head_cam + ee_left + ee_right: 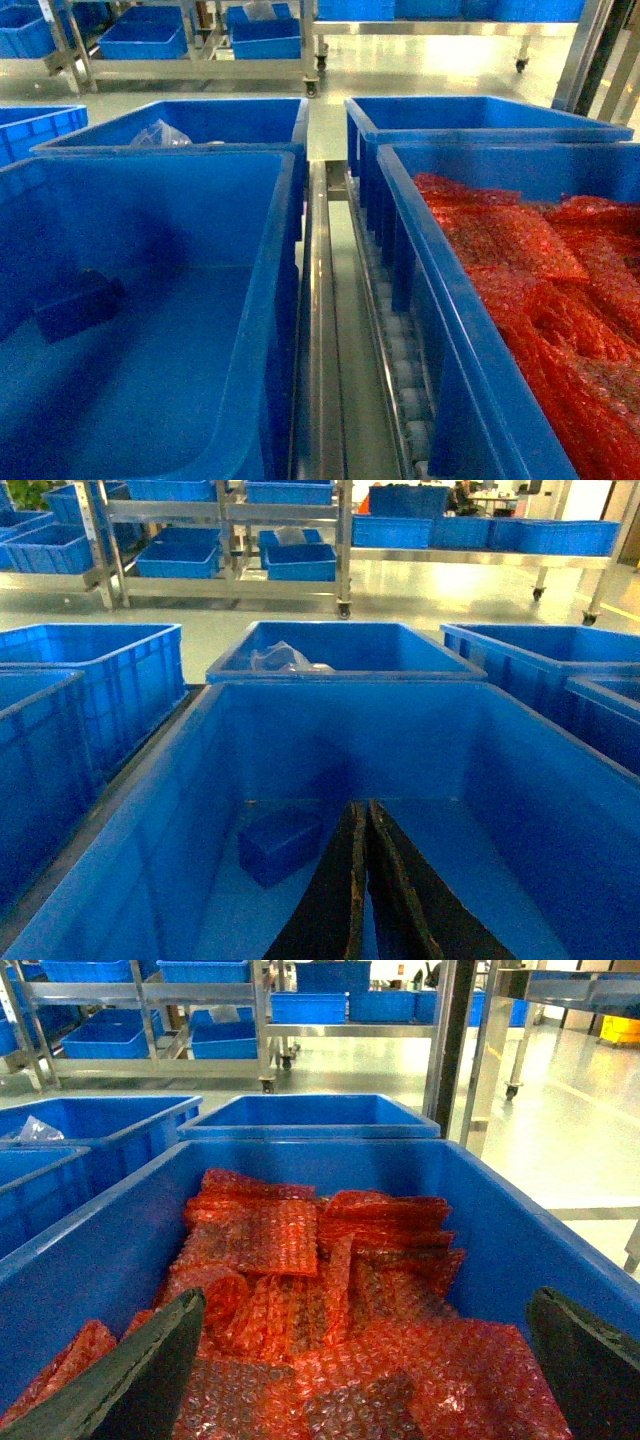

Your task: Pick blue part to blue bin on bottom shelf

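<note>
Look past the near crates and you see a pale, glossy floor (420,590) throwing back bright overhead light. Steel racks on casters (225,540) stand along the far side, their levels loaded with blue crates (300,560). To your right, a dark upright post (448,1045) rises beside another wheeled steel frame (560,1000).

We see the blue bin (150,330) open on top w/ a mostly bare floor; only the blue part (75,303) sits near its left wall. Red bubble-wrap bags (560,320) fill the right bin (440,330). Betw. the bins, a narrow roller lane (400,370).
</note>
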